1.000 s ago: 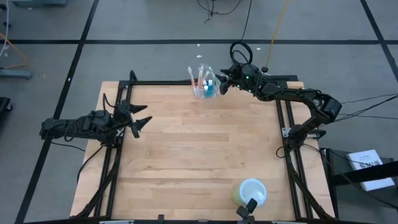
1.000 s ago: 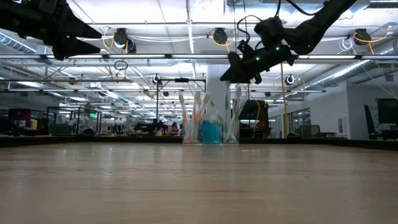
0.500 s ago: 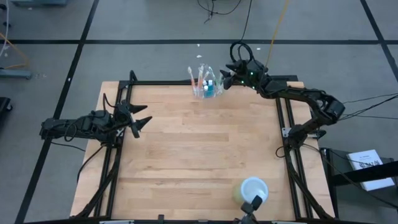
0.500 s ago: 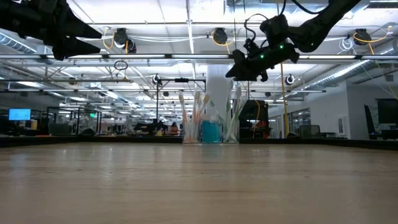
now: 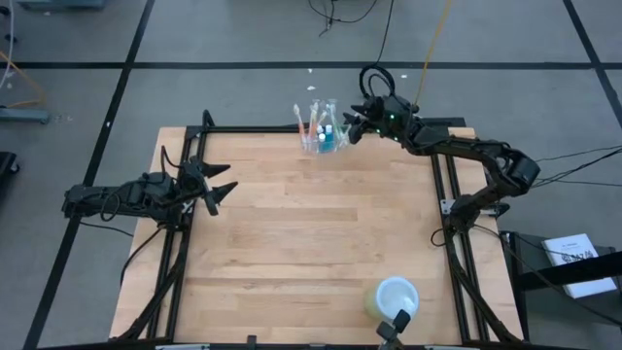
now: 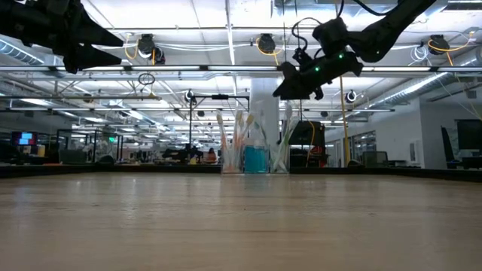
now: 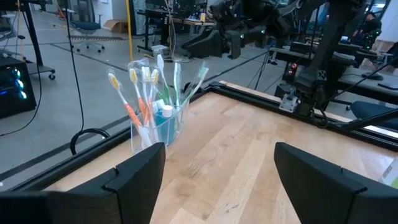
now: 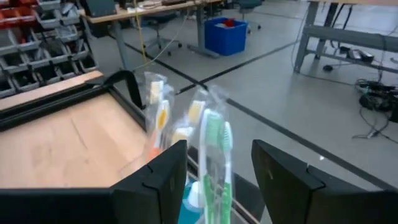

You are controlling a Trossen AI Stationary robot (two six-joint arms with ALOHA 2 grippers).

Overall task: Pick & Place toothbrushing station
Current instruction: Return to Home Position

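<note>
The clear holder cup [image 5: 322, 141] stands at the far edge of the table [image 5: 311, 243], with toothbrushes [image 7: 149, 93] upright inside it. The right gripper [image 5: 350, 129] hangs above and just beside it, jaws partly open and holding nothing. The left gripper [image 5: 226, 178] waits at the left edge, jaws spread. Wide bare wood lies between them. A white tub [image 5: 394, 296] sits at the near edge.

I see bare wood across the middle of the table [image 5: 311, 233], wide room to pass there. The far edge is blocked by the cup [image 5: 322, 141] with brushes [image 6: 242, 132] sticking up. My right gripper [image 5: 350, 125] hangs just beside and above them, fingers partly open. My left gripper [image 5: 231, 176] hangs at the left rail, fingers spread. A round tub [image 5: 394, 297] stands at the near edge, right of centre.
</note>
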